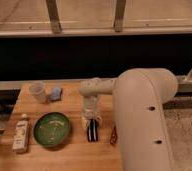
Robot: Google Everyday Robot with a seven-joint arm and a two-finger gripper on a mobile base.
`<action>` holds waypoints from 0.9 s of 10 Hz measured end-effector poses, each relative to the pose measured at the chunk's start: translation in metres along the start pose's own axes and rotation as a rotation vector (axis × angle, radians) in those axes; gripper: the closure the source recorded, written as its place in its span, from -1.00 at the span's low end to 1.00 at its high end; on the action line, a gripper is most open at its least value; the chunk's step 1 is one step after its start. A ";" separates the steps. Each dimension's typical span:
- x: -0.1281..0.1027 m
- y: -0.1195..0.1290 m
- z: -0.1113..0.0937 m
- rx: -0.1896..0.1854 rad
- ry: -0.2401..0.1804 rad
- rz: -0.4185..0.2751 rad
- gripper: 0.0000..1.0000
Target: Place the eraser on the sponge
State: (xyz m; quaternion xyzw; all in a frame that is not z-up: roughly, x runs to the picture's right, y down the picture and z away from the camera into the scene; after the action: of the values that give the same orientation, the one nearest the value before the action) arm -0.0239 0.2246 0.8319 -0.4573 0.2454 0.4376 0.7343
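Pale wood forms the bench point(69, 157) where the robot's pincer point(92, 121) hangs at a slant over the far end of the eraser point(92, 133), at or just above it. It stands partly open, but whether it has closed on the block cannot be told from this view. The eraser, a small black slab with white stripes along its length, lies flat on the bench between the green plate point(52, 129) and a reddish-brown oblong object point(112, 135), well apart from the sponge point(56, 93). That sponge, a soft-looking light-blue block, sits toward the back of the bench just beside a clear plastic cup point(37, 92). Judging by this layout, the step in hand is the pick-up. The next move would call for a sure hold across the narrow block, a lift clear of the wood, then a carry back and to the left past the plate. The landing spot is small and yielding, so the eraser would need to go down flat and centred, without nudging the light cup alongside. A pale bottle point(21, 132) lies at the bench's left edge, and the smooth, rounded off-white arm point(139, 115) fills the right of the frame.
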 end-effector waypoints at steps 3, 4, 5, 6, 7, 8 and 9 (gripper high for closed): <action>0.000 -0.001 -0.001 -0.001 -0.001 0.000 0.98; -0.001 -0.001 -0.003 -0.001 -0.009 0.001 1.00; -0.002 -0.003 -0.010 0.008 -0.026 0.008 1.00; -0.002 -0.013 -0.022 0.025 -0.047 0.027 1.00; -0.003 -0.025 -0.038 0.041 -0.071 0.044 1.00; -0.006 -0.033 -0.051 0.054 -0.093 0.057 1.00; -0.012 -0.046 -0.071 0.065 -0.133 0.067 1.00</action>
State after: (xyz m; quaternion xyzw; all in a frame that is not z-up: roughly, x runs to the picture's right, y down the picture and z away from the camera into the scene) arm 0.0131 0.1473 0.8288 -0.3948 0.2254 0.4832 0.7482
